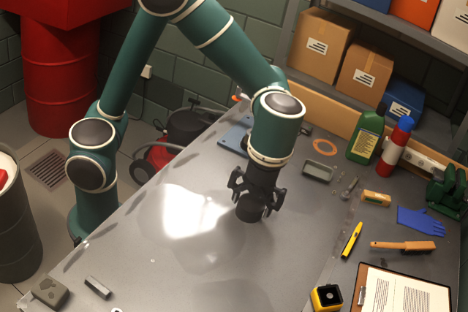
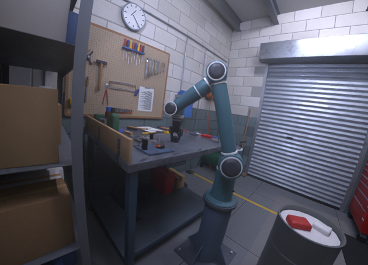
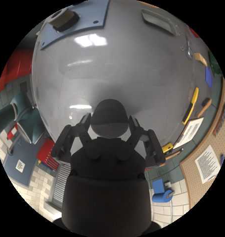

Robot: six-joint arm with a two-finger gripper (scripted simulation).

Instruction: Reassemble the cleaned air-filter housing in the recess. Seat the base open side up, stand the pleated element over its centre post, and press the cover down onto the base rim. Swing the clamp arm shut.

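The blue fixture plate (image 1: 236,135) with its recess is mostly hidden behind my arm in the side camera; the wrist camera shows a dark round housing with the pleated element (image 3: 64,18) standing on it. A dark round cover (image 1: 250,208) sits on the grey bench in the middle. My gripper (image 1: 255,198) is lowered around the cover, open, and holds nothing. The clamp arm (image 2: 159,144) with its orange part is at the plate's edge.
Behind the bench stand shelves of boxes and a wooden backboard. To the right lie a grey tray (image 1: 317,170), an orange ring (image 1: 324,147), a green bottle (image 1: 365,138), a spray can (image 1: 394,146), a yellow knife (image 1: 352,240), a brush (image 1: 403,246) and a clipboard (image 1: 403,289).
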